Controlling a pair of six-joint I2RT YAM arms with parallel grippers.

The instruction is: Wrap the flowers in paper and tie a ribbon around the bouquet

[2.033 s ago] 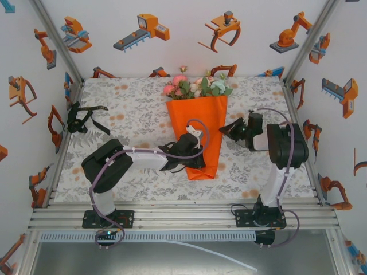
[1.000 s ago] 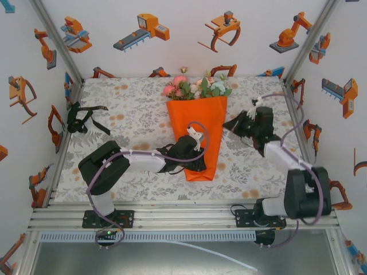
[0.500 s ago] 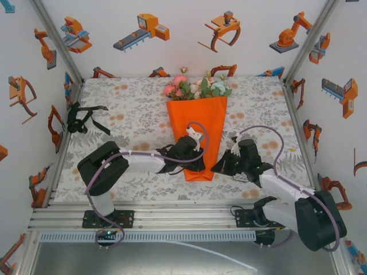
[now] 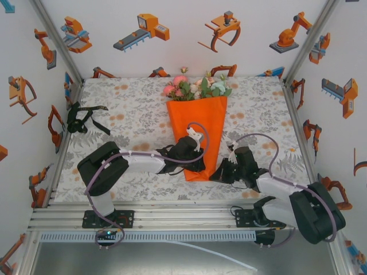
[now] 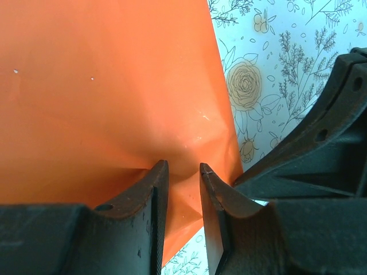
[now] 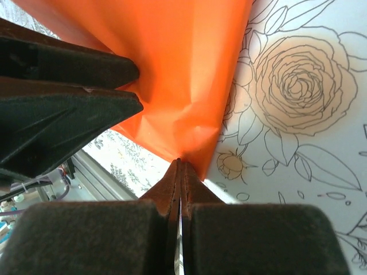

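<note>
The bouquet lies mid-table: flowers [image 4: 195, 87] stick out of the far end of the orange paper [image 4: 198, 123] cone. My left gripper [image 4: 198, 166] sits on the cone's narrow near end. In the left wrist view its jaws [image 5: 183, 167] stand slightly apart, with a raised fold of the paper [image 5: 114, 86] between them. My right gripper [image 4: 217, 175] is low beside the cone's near right corner. Its fingers [image 6: 179, 162] are shut flat together, tips touching the paper's [image 6: 178, 69] corner edge. The black ribbon [image 4: 86, 117] lies bunched at the table's left edge.
The flowered tablecloth [image 4: 132, 109] covers the table inside an aluminium frame [image 4: 183, 215]. The two grippers are almost touching: the right one's black body [image 5: 321, 143] fills the right of the left wrist view, and the left fingers [image 6: 57, 103] the left of the right wrist view.
My right arm swung from the cone's right side down and toward me, to the cone's near right corner, gripper shut throughout. The left gripper and the bouquet stayed put.
</note>
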